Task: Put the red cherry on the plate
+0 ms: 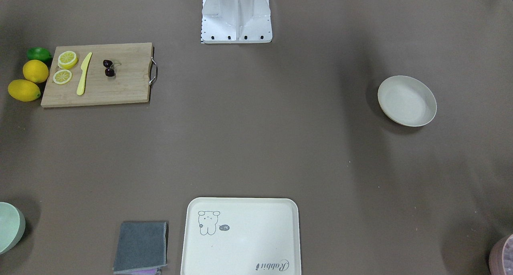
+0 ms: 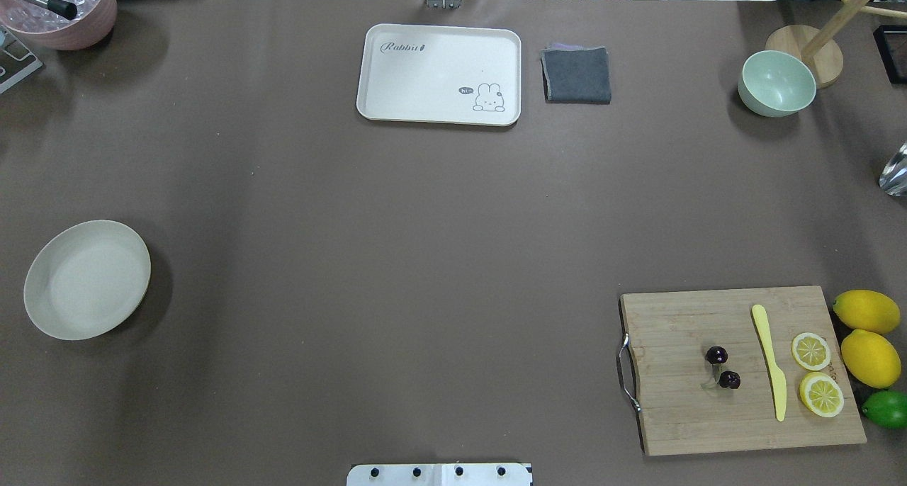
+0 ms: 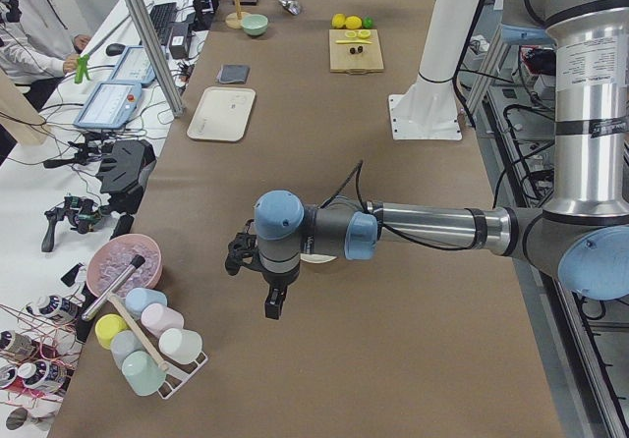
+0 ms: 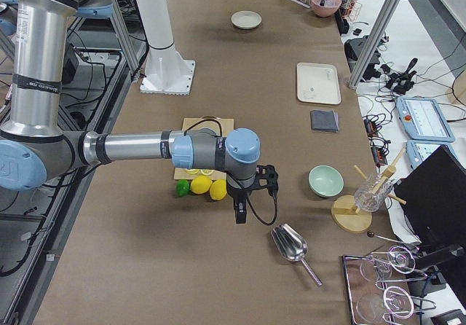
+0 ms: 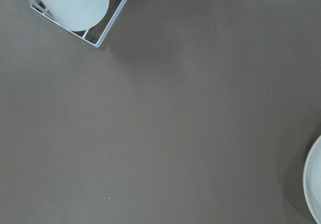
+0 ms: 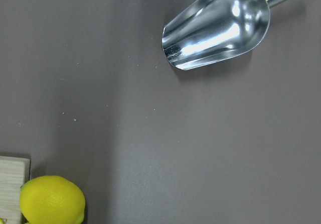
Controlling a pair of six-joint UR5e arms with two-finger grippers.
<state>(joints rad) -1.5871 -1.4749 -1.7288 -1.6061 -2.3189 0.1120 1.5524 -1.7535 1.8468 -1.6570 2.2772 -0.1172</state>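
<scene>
Lying on the wooden cutting board (image 2: 680, 408) on the robot's right side of the desk (image 2: 425, 259), the red cherry (image 1: 109, 72) is sitting between the board's metal handle and a pale yellow plastic knife (image 2: 769, 358), clear of both. It is showing as two tiny, glossy, near-black spheres joined by thin pale stems. Judging by its size, it is going to weigh almost nothing, and its smooth round skins are likely to be slipping or rolling under a hard pinch. Taking hold low across one fruit, or where the stems are meeting, is looking like the safer choice, with a gentle squeeze. The stems are too fine to tell how stiff they are. The plate (image 2: 86, 279), round, shallow, matte cream with a raised rim, is waiting empty well apart on the robot's left side. Two lemon slices (image 2: 810, 351) are resting on the board beyond the knife, and whole lemons (image 2: 866, 311) and a lime (image 2: 886, 409) are crowding its outer edge. The right claw (image 4: 239, 212) is hanging above bare desk past the lemons, near a shiny metal scoop (image 6: 216, 27). The left claw (image 3: 273, 305) is hanging above the desk close to the plate. Neither claw is appearing anywhere but in a side view, so I cannot tell whether either is released or clenched.
</scene>
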